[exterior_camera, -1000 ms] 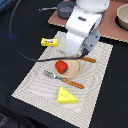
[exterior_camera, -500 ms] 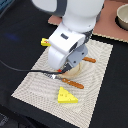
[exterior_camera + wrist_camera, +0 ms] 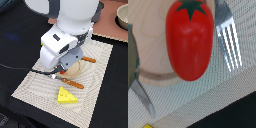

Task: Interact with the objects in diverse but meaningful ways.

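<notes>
The glossy red plastic tomato (image 3: 190,40) with its green star-shaped stalk is seen lying on a pale round wooden board (image 3: 150,70), directly beneath the wrist camera; in the exterior view it is mostly hidden by the white arm. The gripper can be made out in the exterior view, and it is open. The step in hand is judged to be a descent onto the tomato for a grasp. It would be done well if the jaws were centred across the tomato's narrow width and kept off the silver metal fork (image 3: 227,37) lying just beside it on the beige woven placemat (image 3: 95,95). A yellow holed cheese wedge (image 3: 66,96) lies on the mat's near part. A pale bowl (image 3: 123,18) stands far to the exterior view's right; its contents cannot be seen.
</notes>
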You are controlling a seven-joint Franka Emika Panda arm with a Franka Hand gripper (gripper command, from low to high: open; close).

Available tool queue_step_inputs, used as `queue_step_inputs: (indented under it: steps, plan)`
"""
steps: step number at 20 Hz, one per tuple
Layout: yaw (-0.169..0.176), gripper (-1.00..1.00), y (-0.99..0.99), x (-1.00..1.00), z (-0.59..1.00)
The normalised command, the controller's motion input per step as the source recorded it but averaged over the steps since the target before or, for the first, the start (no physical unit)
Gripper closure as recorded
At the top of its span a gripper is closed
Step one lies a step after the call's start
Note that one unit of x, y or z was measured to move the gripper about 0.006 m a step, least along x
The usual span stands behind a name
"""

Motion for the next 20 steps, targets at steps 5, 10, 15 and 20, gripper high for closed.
queue_step_inputs:
  steps: [5,10,15,20]
  plan:
    - [-0.032,-1.00,0.07,-0.36,-0.36]
    - [-0.008,-1.00,0.09,-0.35,-0.35]
    - [-0.004,-1.00,0.13,-0.34,-0.35]
    - [0.000,-1.00,0.12,-0.31,-0.34]
